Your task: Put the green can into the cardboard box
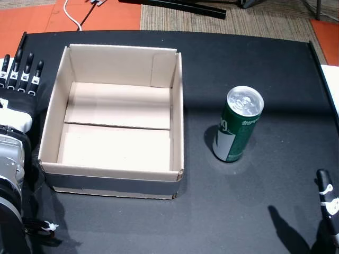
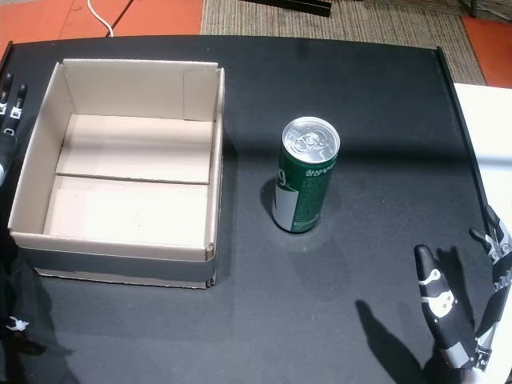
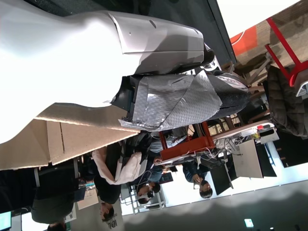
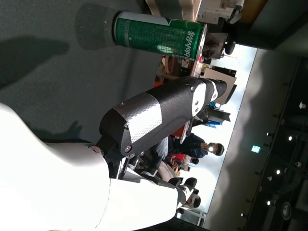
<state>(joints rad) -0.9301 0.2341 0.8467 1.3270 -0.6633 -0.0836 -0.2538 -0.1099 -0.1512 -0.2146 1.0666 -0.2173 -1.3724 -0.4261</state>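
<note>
Head views: green aluminium can [image 1: 238, 125] upright mid-counter [image 1: 254, 206], apart from open cardboard box [image 1: 114, 121] at left edge. Left hand [image 1: 18, 90] fingers [image 1: 21, 69] straight, empty. Right hand [image 2: 460, 320] spread, empty. Right wrist view: nothing between hand and can [image 4: 159, 36].

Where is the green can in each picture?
Head view: green can stands right of centre.
Other head view: green can stands near centre.
Left wrist view: not in it.
Right wrist view: green can appears sideways along the top.
Shared landmark: the cardboard box left of it in both head views.
</note>
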